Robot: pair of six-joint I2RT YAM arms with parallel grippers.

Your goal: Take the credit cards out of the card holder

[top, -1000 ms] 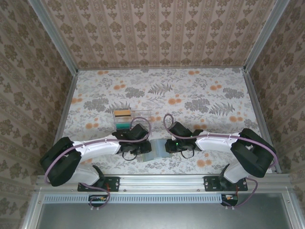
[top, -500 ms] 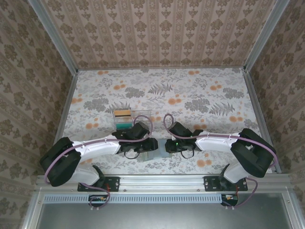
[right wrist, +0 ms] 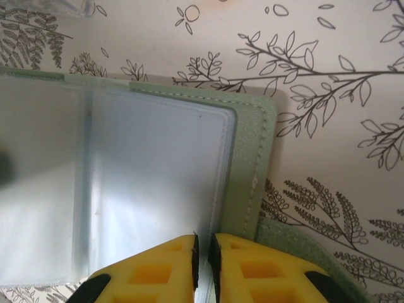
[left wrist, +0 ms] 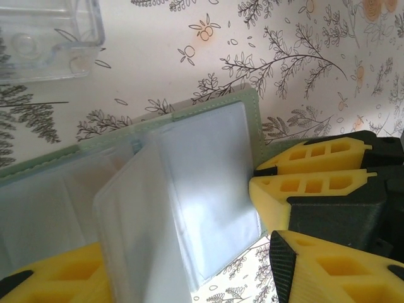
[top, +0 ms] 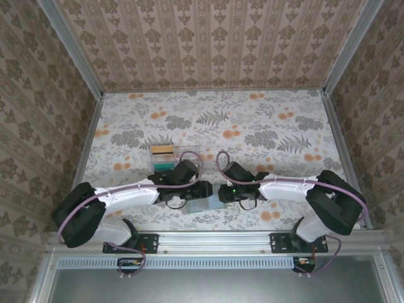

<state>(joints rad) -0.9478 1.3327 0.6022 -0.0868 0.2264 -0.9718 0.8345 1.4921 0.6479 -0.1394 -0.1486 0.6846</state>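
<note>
item: card holder (left wrist: 249, 120), pale sage-green bifold, laid open and flat on the flowered table (top: 265, 126), near the front edge and between the two arms.

inside: clear sleeves (right wrist: 158, 183), milky and glossy. one sleeve leaf (left wrist: 139, 227) is raised off the stack.

credit cards: none can be made out in the sleeves, and whether any is inside cannot be told from these views. a teal card (top: 165, 165) is seen lying in the clear tray (top: 186, 150), just beyond the holder.

handling, as judged: the holder is light, soft and limp. it is likely to slide or fold if pulled from one side, so it is best pinned at the stitched rim. the sleeves are thin, slippery and easily creased. a card, stiff and slick, is best taken by its exposed short edge and drawn straight out along the pocket.

right gripper (right wrist: 202, 252): jaws nearly together, pinched on the holder's edge where sleeve meets rim.

left gripper (left wrist: 186, 252): jaws held apart, nothing clamped, the raised leaf standing between them.

risk: the whole holder may be dragged along if the pinch slips.
</note>
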